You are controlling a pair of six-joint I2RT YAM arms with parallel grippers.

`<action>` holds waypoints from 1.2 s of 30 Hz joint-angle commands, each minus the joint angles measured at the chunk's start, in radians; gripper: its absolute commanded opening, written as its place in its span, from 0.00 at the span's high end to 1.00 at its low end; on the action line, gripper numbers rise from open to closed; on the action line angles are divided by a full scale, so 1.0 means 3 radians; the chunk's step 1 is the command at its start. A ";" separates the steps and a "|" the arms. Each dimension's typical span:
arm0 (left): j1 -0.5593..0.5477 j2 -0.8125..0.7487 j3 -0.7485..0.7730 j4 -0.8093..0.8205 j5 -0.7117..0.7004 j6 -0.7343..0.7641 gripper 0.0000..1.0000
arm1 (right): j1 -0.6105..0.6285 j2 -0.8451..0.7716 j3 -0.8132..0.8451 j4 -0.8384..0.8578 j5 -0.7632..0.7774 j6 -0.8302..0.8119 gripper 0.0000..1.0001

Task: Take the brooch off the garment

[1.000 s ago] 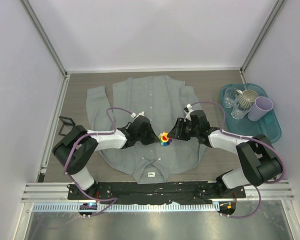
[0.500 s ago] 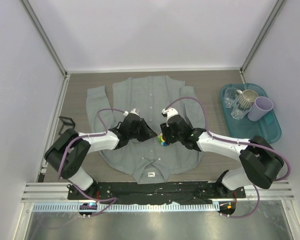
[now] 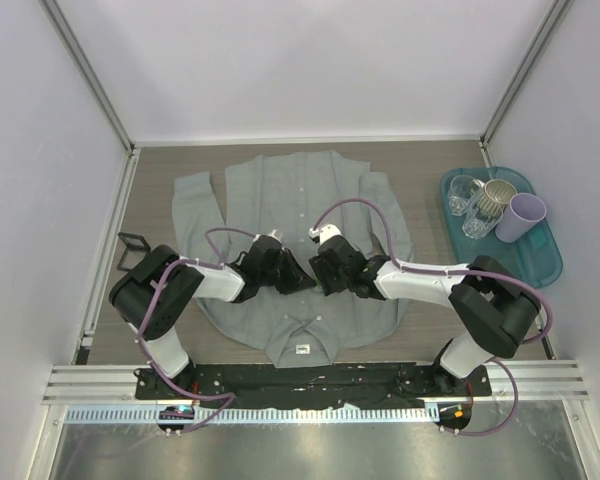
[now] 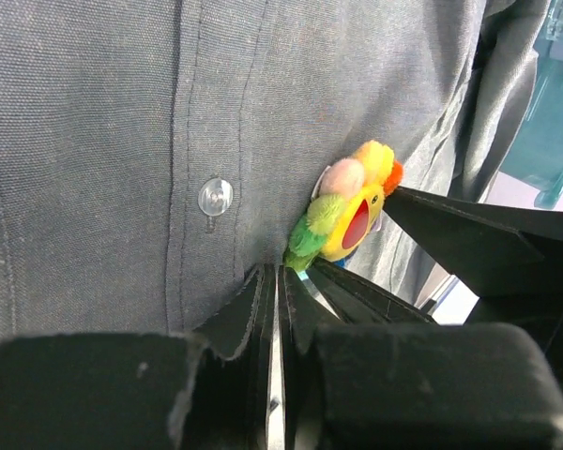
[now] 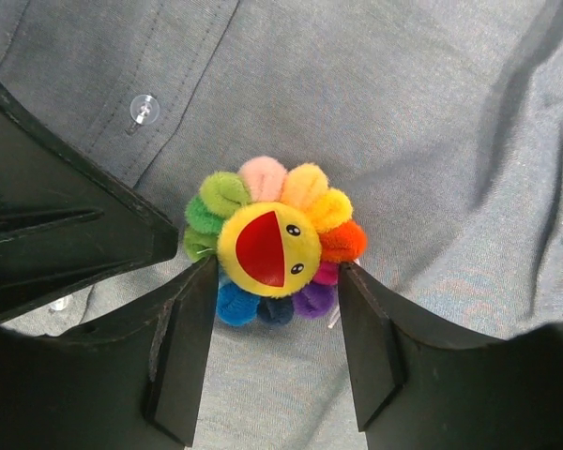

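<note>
The garment (image 3: 280, 190) is a grey button-up shirt lying flat on the table. The brooch (image 5: 272, 242), a rainbow-petalled flower with a yellow face, is pinned to the shirt near the button placket. It also shows in the left wrist view (image 4: 349, 214). In the top view the grippers hide it. My right gripper (image 5: 277, 270) is open, one finger on each side of the brooch, close against the lower petals. My left gripper (image 4: 280, 270) is shut, its tips pressed on the shirt right beside the green petals. The two grippers meet over the shirt's middle (image 3: 310, 278).
A teal tray (image 3: 552, 262) at the right holds two clear glasses (image 3: 464, 194), a mug (image 3: 494, 200) and a lilac cup (image 3: 526, 216). A small black object (image 3: 132, 250) lies left of the shirt. White shirt buttons (image 4: 215, 197) sit near the brooch.
My right gripper has moved left and now has its fingers on either side of the brooch, which it hides in the top view. My left gripper has stayed at the brooch's left side.
</note>
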 commanded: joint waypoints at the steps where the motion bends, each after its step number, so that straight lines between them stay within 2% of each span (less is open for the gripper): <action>1: -0.0010 0.0037 -0.0137 0.0119 -0.0034 -0.0018 0.91 | 0.0131 0.0042 0.0182 0.0022 0.0335 0.0030 0.41; 3: -0.0010 0.0058 -0.0148 0.0134 -0.0029 -0.0012 0.92 | 0.0265 0.0012 0.0197 -0.0009 0.0647 -0.0031 0.41; 8: -0.0010 0.0099 -0.0168 0.0200 -0.0009 -0.0012 0.93 | 0.0311 -0.0090 0.0248 -0.0126 0.0714 0.0019 0.43; 11: -0.0010 0.0104 -0.0163 0.0226 0.0011 -0.0012 0.93 | 0.0311 -0.0065 0.0248 -0.0137 0.0714 0.0035 0.49; 14: -0.0010 0.0089 -0.0168 0.0226 0.0006 -0.0012 0.93 | 0.0306 0.0032 0.0259 -0.0091 0.0663 0.0040 0.53; 26: -0.0031 0.0037 -0.0265 0.0190 -0.0029 -0.0023 0.96 | 0.0152 0.0324 0.0407 0.0047 0.0388 0.0101 0.49; 29: -0.0051 0.0022 -0.0276 0.0185 -0.0045 -0.0033 0.97 | 0.0050 0.0400 0.0483 0.0047 0.0234 0.0198 0.53; 34: -0.0077 -0.0044 -0.0301 0.0109 -0.0096 -0.0013 0.97 | -0.0037 0.0416 0.0555 0.0088 0.0259 0.0357 0.57; 36: -0.0082 -0.0070 -0.0322 0.0098 -0.0111 -0.0007 0.97 | -0.0113 0.0421 0.0591 0.0114 0.0092 0.0423 0.57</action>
